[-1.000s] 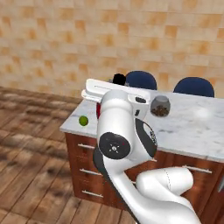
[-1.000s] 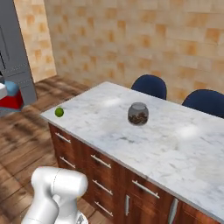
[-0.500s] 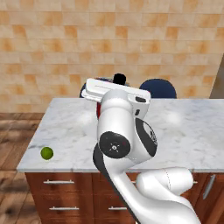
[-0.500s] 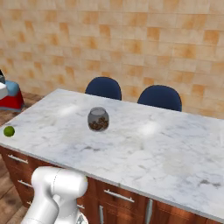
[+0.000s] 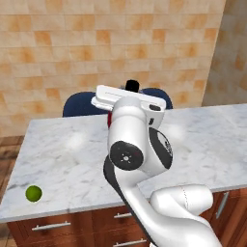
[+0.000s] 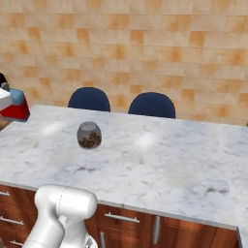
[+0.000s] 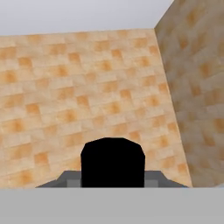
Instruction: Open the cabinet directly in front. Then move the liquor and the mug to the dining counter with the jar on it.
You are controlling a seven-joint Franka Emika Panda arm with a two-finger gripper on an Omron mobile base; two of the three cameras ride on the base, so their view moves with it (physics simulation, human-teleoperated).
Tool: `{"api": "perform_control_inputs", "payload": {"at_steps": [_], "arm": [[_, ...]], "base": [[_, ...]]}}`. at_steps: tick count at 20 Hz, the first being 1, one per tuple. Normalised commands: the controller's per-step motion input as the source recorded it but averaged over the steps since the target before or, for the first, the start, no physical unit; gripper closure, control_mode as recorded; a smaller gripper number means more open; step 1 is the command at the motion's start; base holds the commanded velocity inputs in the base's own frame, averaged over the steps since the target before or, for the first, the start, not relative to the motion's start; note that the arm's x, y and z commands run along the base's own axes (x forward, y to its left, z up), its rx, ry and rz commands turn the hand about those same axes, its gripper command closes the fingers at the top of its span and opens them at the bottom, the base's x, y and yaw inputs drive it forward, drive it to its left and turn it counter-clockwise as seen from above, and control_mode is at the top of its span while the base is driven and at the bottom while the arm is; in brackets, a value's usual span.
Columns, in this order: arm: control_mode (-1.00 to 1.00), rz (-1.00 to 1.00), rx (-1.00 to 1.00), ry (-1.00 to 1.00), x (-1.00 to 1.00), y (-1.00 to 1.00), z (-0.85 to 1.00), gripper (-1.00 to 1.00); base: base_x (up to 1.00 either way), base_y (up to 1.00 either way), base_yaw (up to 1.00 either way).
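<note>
My gripper [image 7: 112, 176] is shut on the liquor [image 7: 112, 161], a red bottle with a black cap that rises between the fingers in the hand view. In the left base view the cap [image 5: 131, 86] pokes up behind my white hand, above the dining counter [image 5: 67, 144]. From the right base view the red bottle [image 6: 14, 111] hangs at the left edge, over the counter's end. The jar [image 6: 89, 135] stands upright on the marble top [image 6: 164, 164], apart from the bottle. The mug and the cabinet are out of view.
A small green fruit [image 5: 33, 193] lies near the counter's front left corner. Two blue chairs [image 6: 89, 99] [image 6: 151, 104] stand behind the counter against a tan tiled wall. Wooden drawers [image 6: 121, 218] with silver handles face me below the top.
The base has driven closer and along the counter, so the whole scene has slid left in both base views. The bottle stays in the gripper throughout.
</note>
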Motion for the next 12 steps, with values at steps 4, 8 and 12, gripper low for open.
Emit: {"api": "perform_control_inputs", "payload": {"at_steps": [4, 8, 12], "arm": [[-1.0, -0.04, 0.0, 0.0, 0.04, 0.0, -0.03, 1.0], [-1.0, -0.2, 0.03, 0.0, 0.15, -0.31, -0.07, 1.0], [-1.0, -0.17, 0.04, -0.04, 0.0, -0.64, -0.08, 1.0]], "base": [[0.13, 0.11, -0.14], [0.0, 0.0, 0.0], [0.0, 0.0, 0.0]]}}
